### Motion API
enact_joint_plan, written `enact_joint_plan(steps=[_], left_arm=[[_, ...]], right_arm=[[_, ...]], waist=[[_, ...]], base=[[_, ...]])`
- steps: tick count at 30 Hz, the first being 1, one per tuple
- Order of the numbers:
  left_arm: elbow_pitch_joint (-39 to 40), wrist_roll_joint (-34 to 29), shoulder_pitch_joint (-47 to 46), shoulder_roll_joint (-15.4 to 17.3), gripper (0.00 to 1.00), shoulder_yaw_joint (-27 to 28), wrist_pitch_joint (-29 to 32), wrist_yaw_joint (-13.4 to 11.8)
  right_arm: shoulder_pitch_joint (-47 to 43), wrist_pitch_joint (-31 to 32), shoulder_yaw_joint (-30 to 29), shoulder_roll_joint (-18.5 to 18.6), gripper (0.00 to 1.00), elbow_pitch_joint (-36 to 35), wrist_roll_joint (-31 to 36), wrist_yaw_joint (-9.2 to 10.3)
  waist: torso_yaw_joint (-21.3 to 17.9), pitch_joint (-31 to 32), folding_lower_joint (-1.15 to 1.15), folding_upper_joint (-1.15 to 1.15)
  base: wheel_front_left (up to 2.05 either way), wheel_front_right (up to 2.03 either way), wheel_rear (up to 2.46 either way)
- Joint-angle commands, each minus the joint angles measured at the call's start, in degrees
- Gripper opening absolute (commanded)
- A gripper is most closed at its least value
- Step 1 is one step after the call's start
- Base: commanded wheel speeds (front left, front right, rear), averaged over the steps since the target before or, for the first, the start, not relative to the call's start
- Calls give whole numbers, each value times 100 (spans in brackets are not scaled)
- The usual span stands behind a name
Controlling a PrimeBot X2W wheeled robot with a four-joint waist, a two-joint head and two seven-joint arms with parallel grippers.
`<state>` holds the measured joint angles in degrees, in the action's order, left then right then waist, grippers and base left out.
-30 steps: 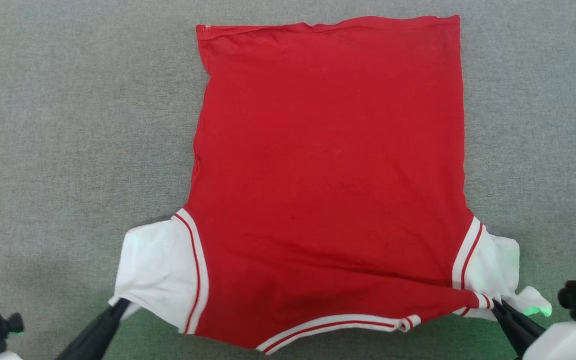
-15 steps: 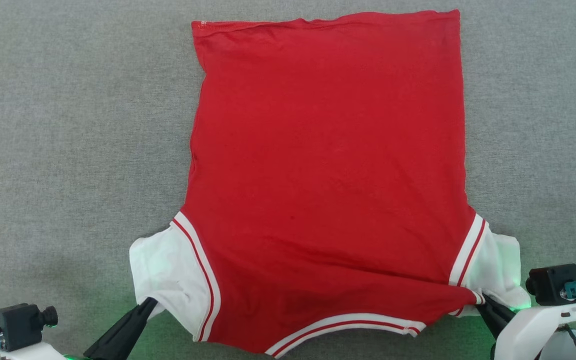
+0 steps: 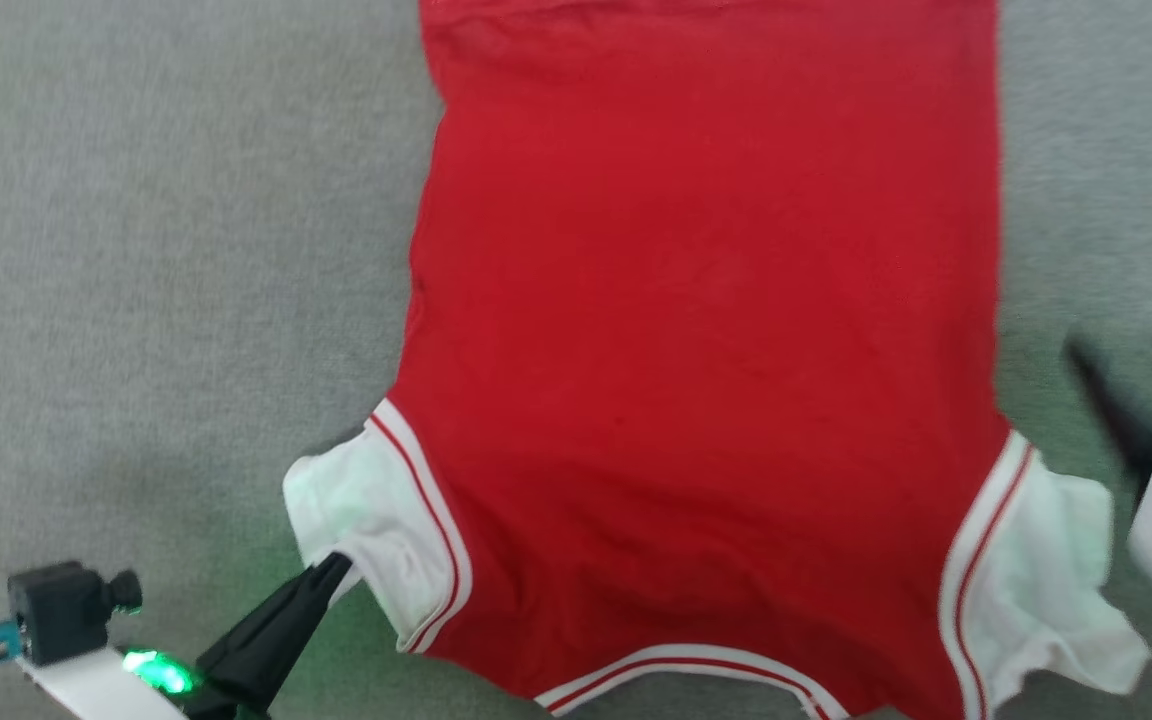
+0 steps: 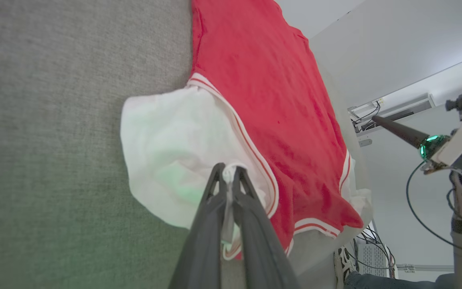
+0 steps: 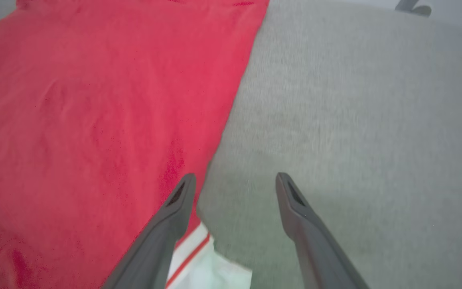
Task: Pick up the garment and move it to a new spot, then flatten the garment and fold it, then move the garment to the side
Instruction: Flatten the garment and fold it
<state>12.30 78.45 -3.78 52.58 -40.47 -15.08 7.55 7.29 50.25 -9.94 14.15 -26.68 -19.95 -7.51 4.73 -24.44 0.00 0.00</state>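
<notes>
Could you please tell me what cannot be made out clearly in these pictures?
Head view: the far hem of the red soft-fabric shirt with white sleeves is cut off by the top edge.
Head view: the right gripper is smeared by motion blur.
Left wrist view: the left gripper, shut on a sleeve, hides the pinched fold.

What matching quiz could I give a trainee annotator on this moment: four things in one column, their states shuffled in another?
Things:
1 left tool
2 right tool
3 garment
4 grey surface

States:
A open, holding nothing
B lying spread out
C underneath the garment
D shut on a white sleeve

Pairs: 1-D, 2-A, 3-B, 4-C.
</notes>
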Motion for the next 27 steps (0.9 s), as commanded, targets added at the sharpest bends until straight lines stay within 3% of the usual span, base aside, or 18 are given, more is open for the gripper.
enact_joint_plan(steps=[1,7,13,19,24,25,26,27], left_arm=[[48,-59,-156,-14,0,-9,-10,-13],[203,-198,-683,-76,0,-265,-10,-13],[273,-272,-1158,-176,0,-510,-10,-13],[267,-278,-1404,-281,0,-617,-10,-13],[255,-276,-1534,-310,0,-647,-10,-13],[256,-282,-1549,-315,0,-650,-10,-13],[252,-280,-1566,-316,0,-654,-10,-13],[242,-274,-1587,-318,0,-648,-11,-13]], right_arm=[[472,134,-21,72,100,147,122,4],[2877,806,143,225,100,1423,1009,4],[4553,1344,48,3,100,2773,1895,4],[5305,1783,-235,-157,100,3552,2599,4],[5367,1984,-374,-363,100,3893,2823,3],[5355,1968,-371,-390,76,3930,2823,3],[5344,1950,-374,-423,45,3956,2810,3],[5327,1918,-375,-447,30,3979,2789,3]], waist=[[155,-226,0,0],[543,-807,0,0],[907,-1249,0,0],[1103,-1495,0,0],[1112,-1584,0,0],[1105,-1589,0,0],[1093,-1587,0,0],[1076,-1574,0,0]], base=[[0,0,0],[0,0,0],[0,0,0],[0,0,0],[0,0,0],[0,0,0],[0,0,0],[0,0,0]])
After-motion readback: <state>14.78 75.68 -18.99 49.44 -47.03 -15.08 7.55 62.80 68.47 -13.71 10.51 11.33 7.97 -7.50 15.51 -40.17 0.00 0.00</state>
